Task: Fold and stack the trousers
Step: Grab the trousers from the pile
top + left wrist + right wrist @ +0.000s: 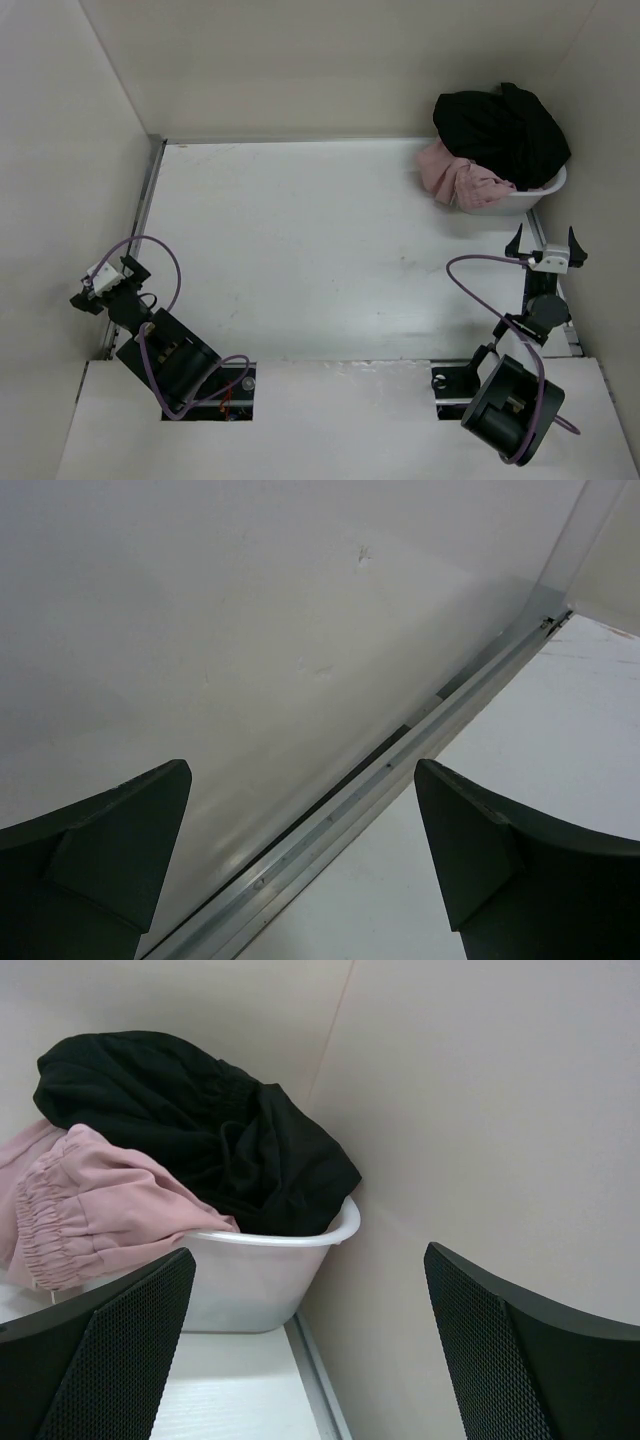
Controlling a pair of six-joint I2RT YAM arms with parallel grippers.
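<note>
The black trousers point(505, 135) lie bunched on top of a white basin point(540, 197) in the far right corner. In the right wrist view the trousers point(200, 1120) spill over the basin's rim point(300, 1239). My right gripper point(546, 238) stands open a little in front of the basin, pointing at it, and in its own view the right gripper point(308, 1260) has nothing between its fingers. My left gripper point(88, 286) is far off at the table's left edge, facing the side wall. The left gripper point(300, 780) is open and empty.
A pink garment point(455, 177) with an elastic waistband hangs over the basin's left side, under the trousers point(90, 1200). A metal rail point(380, 780) runs along the foot of the left wall. Pale walls enclose the white table point(320, 250) on three sides.
</note>
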